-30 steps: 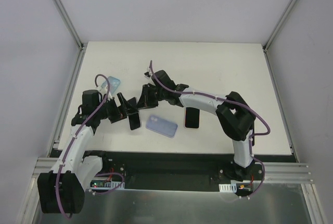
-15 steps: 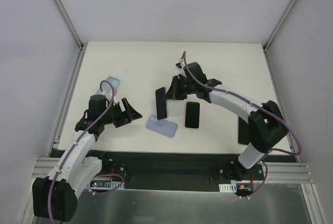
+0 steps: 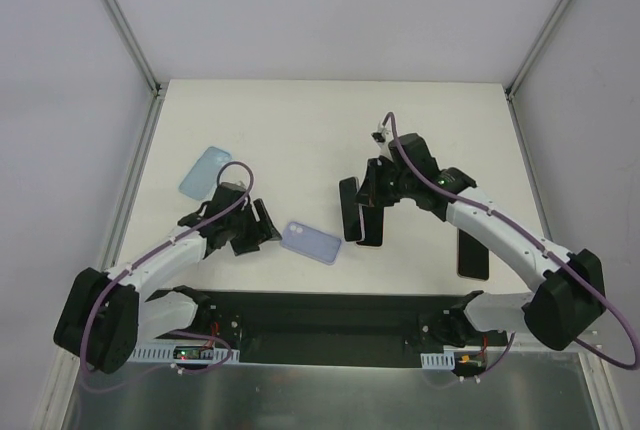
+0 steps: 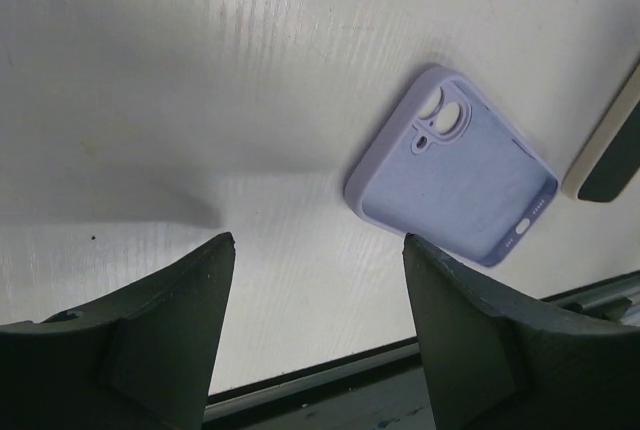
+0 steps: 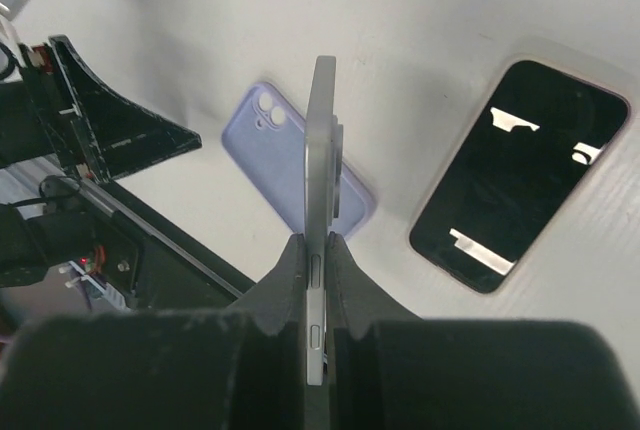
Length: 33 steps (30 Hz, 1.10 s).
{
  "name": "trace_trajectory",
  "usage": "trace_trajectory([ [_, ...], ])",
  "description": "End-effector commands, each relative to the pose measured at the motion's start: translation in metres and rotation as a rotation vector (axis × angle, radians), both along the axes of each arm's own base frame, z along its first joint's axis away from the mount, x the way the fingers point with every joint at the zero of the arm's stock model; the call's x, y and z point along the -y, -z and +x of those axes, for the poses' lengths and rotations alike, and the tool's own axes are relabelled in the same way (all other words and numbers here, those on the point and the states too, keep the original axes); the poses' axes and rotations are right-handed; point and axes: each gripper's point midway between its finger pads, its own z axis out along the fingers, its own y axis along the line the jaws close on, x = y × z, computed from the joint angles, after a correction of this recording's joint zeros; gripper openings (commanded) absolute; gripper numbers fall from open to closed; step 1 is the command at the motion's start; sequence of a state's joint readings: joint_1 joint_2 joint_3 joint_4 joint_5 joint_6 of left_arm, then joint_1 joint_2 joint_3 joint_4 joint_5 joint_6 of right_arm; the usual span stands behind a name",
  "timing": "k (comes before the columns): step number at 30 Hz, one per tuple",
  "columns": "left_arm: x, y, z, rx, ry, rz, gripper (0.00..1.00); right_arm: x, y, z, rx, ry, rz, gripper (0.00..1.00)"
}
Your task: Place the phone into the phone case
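Phone case (image 3: 310,243) on table (image 3: 300,120), right of left gripper (image 3: 258,233); phone (image 3: 350,209) further right.

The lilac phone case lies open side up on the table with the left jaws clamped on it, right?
No. The lilac phone case lies open side up on the table, but the left jaws stand open, apart from it, per the left wrist view.
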<state>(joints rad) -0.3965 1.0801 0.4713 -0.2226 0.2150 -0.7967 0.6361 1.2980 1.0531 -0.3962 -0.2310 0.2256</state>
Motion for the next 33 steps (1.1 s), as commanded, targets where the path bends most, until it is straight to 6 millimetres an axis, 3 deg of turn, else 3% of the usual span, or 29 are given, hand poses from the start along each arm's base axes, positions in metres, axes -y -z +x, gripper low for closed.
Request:
trace_trajectory([
  [1,0.003,-0.009,0.025,0.056,-0.059,0.073,0.66,0.014,-0.011,0.000,0.070,0.020,-0.021,0.01],
  [8,0.012,0.014,0.023,0.002,0.003,0.172,0.56,0.028,-0.003,-0.003,0.072,0.034,-0.052,0.01],
  [15,0.024,0.018,0.027,0.012,0.100,0.222,0.41,0.039,-0.003,-0.005,0.090,0.048,-0.068,0.01],
  [17,0.026,0.022,0.027,-0.001,0.128,0.229,0.33,0.041,-0.003,-0.005,0.093,0.049,-0.072,0.01],
  [22,0.037,0.018,0.033,0.038,0.216,0.251,0.20,0.043,0.002,-0.005,0.082,0.050,-0.080,0.01],
  [25,0.043,0.015,0.037,0.069,0.284,0.265,0.08,0.041,0.005,-0.007,0.074,0.042,-0.071,0.01],
  [26,0.045,0.014,0.038,0.078,0.310,0.263,0.00,0.040,0.006,-0.008,0.072,0.036,-0.063,0.01],
  [33,0.053,-0.010,0.052,0.290,0.589,0.314,0.00,0.023,0.020,-0.031,0.025,-0.083,0.040,0.01],
])
